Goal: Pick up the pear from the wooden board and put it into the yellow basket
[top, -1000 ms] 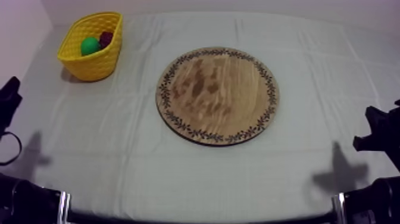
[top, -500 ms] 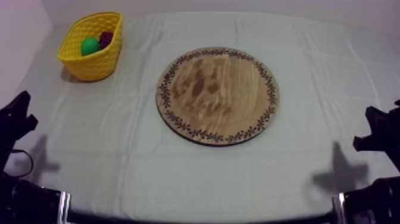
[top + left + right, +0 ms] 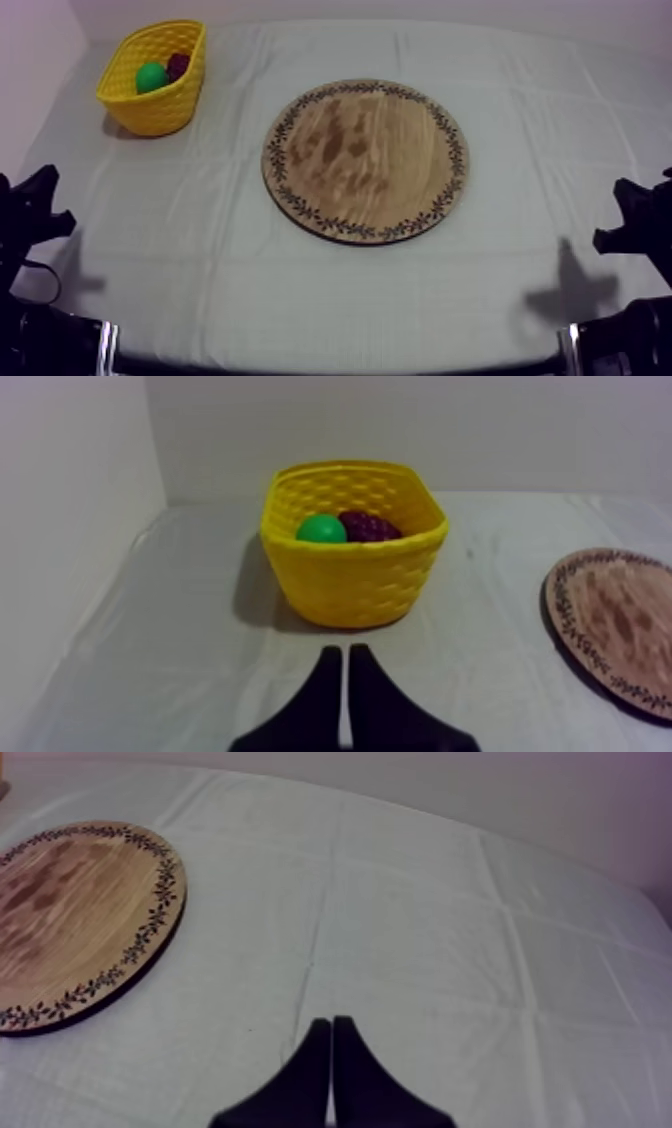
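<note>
The green pear lies in the yellow woven basket. The left jaws and right jaws are closed, empty.

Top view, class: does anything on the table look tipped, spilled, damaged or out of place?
Nothing stands out. The yellow woven basket stands upright, holding the green toy pear and a dark reddish-purple toy fruit. The round wooden board with a patterned rim lies flat and bare.
</note>
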### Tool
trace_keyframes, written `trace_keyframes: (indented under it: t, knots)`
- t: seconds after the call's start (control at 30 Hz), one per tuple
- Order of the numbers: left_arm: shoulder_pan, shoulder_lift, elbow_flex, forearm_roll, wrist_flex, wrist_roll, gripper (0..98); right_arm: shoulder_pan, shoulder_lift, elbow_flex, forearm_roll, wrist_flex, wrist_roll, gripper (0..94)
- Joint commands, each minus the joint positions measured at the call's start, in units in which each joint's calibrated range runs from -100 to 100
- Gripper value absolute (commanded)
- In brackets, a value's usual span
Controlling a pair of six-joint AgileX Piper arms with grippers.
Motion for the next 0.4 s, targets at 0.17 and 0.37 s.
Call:
trace_keyframes:
  t: [0.17, 0.37]
  knots:
    - [0.5, -0.1, 0.0, 0.35, 0.9, -1.0, 0.0, 0.0, 0.0, 0.1, 0.0, 0.0, 0.0, 0.5]
    - [0.6, -0.2, 0.0, 0.39, 1.1, -2.0, 0.0, 0.0, 0.0, 0.1, 0.0, 0.0, 0.0, 0.5]
